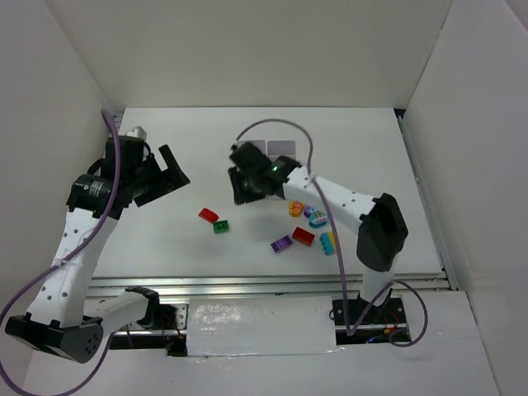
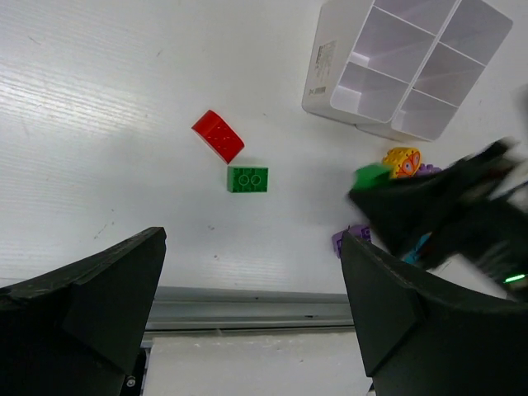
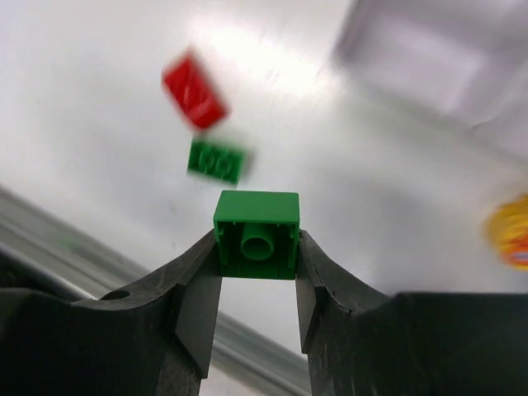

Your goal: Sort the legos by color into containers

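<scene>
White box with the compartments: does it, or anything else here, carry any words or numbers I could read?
Nothing is legible in any view.
A label on the side wall of the white box: print too small to read.
On the orange brick: a printed pattern only, no words visible.

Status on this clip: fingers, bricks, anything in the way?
Right fingers shut on small green plastic brick. Left fingers open, empty. Nothing visible blocking white plastic six-compartment container.
</scene>
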Available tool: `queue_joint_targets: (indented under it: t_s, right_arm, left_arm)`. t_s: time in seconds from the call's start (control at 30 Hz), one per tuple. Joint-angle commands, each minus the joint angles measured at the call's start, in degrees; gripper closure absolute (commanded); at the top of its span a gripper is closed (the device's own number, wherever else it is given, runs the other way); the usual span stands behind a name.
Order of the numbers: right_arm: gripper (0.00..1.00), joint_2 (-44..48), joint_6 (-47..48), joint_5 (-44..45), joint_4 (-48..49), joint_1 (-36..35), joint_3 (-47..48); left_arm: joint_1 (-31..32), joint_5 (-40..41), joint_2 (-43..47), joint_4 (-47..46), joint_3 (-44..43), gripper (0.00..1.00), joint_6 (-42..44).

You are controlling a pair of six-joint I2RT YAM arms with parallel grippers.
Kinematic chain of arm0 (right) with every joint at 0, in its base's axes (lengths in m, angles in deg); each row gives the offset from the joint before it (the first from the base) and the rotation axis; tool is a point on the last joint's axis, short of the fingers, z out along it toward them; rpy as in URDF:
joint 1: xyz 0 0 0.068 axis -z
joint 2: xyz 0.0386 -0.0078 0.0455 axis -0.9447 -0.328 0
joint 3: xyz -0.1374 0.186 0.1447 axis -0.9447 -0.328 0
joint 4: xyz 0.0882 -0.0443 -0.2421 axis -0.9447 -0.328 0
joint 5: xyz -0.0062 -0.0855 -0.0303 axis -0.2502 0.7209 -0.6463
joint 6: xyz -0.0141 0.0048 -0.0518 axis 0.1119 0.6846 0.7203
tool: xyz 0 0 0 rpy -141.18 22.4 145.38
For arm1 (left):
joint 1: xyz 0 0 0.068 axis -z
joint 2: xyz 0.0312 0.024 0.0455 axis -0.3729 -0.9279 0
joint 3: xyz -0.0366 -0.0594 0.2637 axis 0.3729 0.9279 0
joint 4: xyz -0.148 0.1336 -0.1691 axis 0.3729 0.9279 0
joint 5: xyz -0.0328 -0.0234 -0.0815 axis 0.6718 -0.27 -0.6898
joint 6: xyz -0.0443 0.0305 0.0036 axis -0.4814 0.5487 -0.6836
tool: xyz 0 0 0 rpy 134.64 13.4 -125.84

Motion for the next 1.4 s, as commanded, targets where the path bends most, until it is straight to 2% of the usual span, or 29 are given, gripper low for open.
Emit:
queue_joint_targets:
  t_s: [0.0,0.2,0.27,0.6,0.83,1.07,1.37]
  right_arm:
    - [1.0,1.7,1.0,5.7,-4.2,8.4,9.8]
    - [1.0,-12.8,3.3,11.1,-14.9,17.3,29.1]
    - [1.0,-14.4,3.7,12.7,-15.4,19.3,32.0]
    - [0.95,-18.3,4.5,11.5,-11.1,22.3,31.1]
    - [0.93,-17.5,4.3,12.3,-9.1,22.8,28.8]
    - [0.85,-18.1,4.4,13.0,-7.5,23.8,28.1]
    - [0.83,-18.1,4.5,12.9,-6.7,24.3,28.7]
  left_arm:
    - [-0.4,-2.6,1.9,-3.9,2.3,0.0,1.7]
    - [-0.4,-5.6,2.0,-4.7,3.3,0.0,2.7]
    - [-0.4,-6.0,1.9,-4.5,3.1,0.01,2.9]
    - [-0.4,-5.5,2.6,-4.9,3.6,0.0,4.0]
    - [-0.4,-6.1,2.4,-5.6,4.2,0.0,4.2]
    - [-0.4,-7.3,2.8,-6.8,5.3,0.0,4.3]
    - [-0.4,-8.5,2.7,-7.8,6.1,0.0,4.6]
